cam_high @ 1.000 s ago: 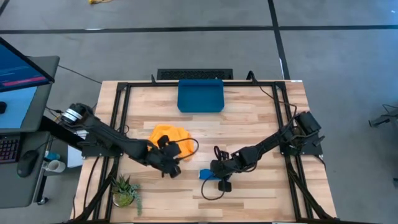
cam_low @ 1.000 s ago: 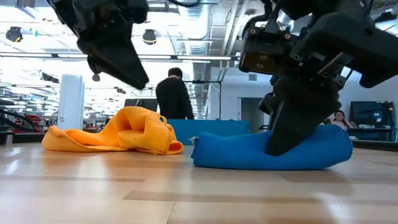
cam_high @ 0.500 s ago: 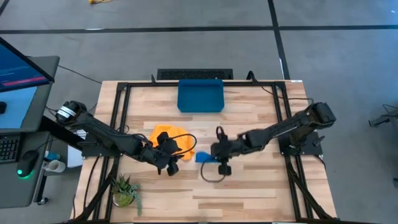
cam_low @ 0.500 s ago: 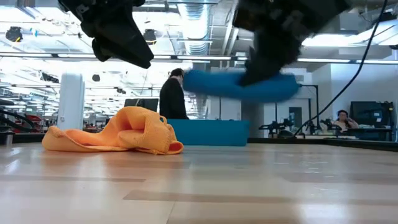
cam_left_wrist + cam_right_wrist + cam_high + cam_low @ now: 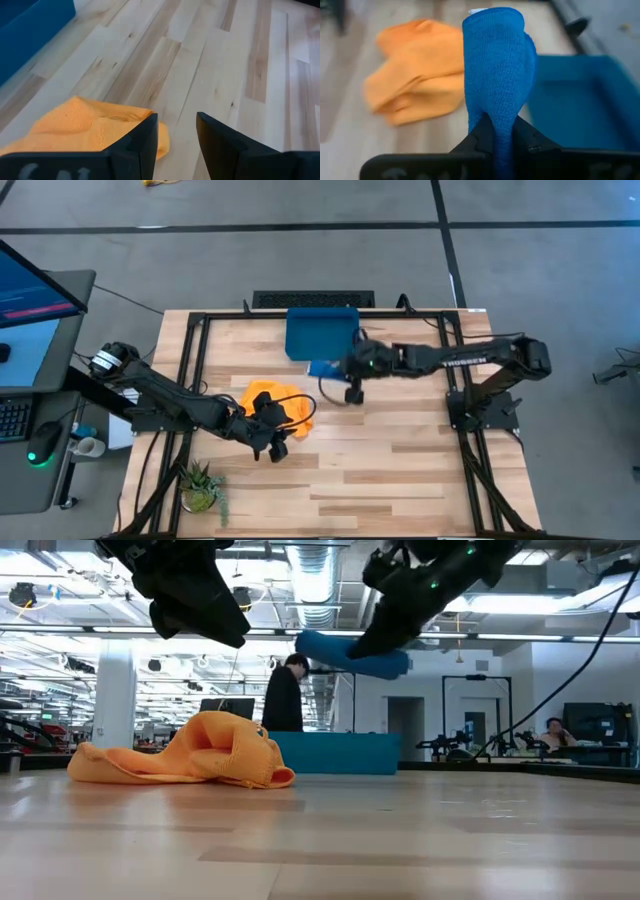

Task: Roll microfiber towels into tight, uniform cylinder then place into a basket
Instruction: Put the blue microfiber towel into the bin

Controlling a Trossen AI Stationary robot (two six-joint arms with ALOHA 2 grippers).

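Blue rolled towel (image 5: 498, 65) pinched between right fingers (image 5: 481, 131).

- Rolled towel (image 5: 322, 368) beside the basket: medium blue, fine knit texture.
- Crumpled towel (image 5: 277, 403) near the basket: yellow-orange.
- Basket (image 5: 322, 332): dark blue.
- Bench (image 5: 400, 460): pale wood planks, black frame.
- Both arms: dark.

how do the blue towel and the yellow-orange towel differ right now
The blue towel is rolled into a cylinder; the yellow-orange towel is a loose crumpled heap. The blue one hangs in the air, clamped in the right pincer near the basket; the yellow-orange one lies on the table, ungripped. Both look like soft cloth.
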